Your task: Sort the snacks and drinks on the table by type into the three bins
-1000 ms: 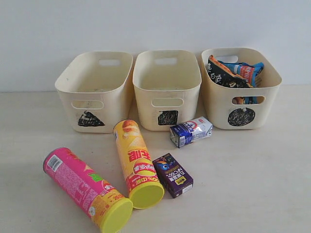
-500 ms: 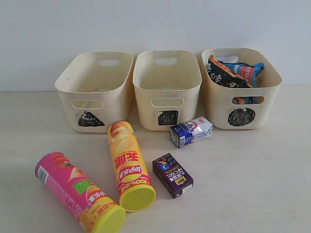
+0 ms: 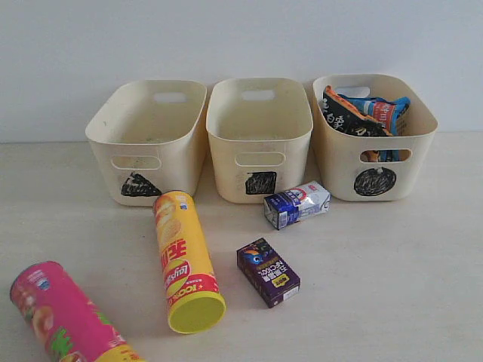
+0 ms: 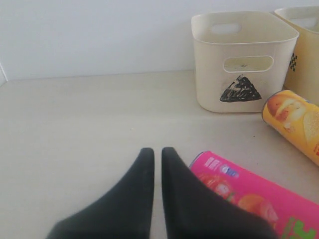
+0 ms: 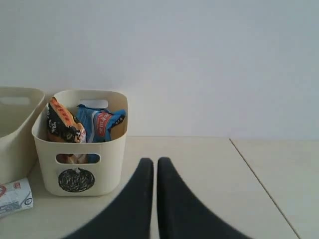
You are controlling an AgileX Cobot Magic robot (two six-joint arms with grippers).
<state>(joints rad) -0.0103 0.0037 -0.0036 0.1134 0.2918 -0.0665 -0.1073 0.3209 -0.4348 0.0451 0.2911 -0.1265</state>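
Two chip canisters lie on the table: the pink one (image 3: 56, 320) at the front left corner, the yellow one (image 3: 183, 260) with its lid toward the front. A dark purple carton (image 3: 268, 272) and a blue-and-white carton (image 3: 296, 204) lie in front of the square bin (image 3: 226, 151). The triangle bin (image 3: 113, 147) stands left of it. The circle bin (image 3: 339, 162) on the right holds an orange-and-black bag (image 3: 343, 113) and a blue bag (image 3: 385, 111). My left gripper (image 4: 157, 150) is shut and empty, well above the table, short of the pink canister (image 4: 249, 191). My right gripper (image 5: 151, 160) is shut, empty, high above the table, well away from the circle bin (image 5: 112, 164).
Neither arm shows in the exterior view. A plain wall rises right behind the three bins. In the right wrist view a seam in the tabletop (image 5: 259, 179) runs to the right of the circle bin.
Both canisters have rolled to the left. The pink one has gone furthest, down to the front left corner and partly out of frame. The cartons, the bins and the shut left gripper are as before; the right gripper, still shut, has moved and turned.
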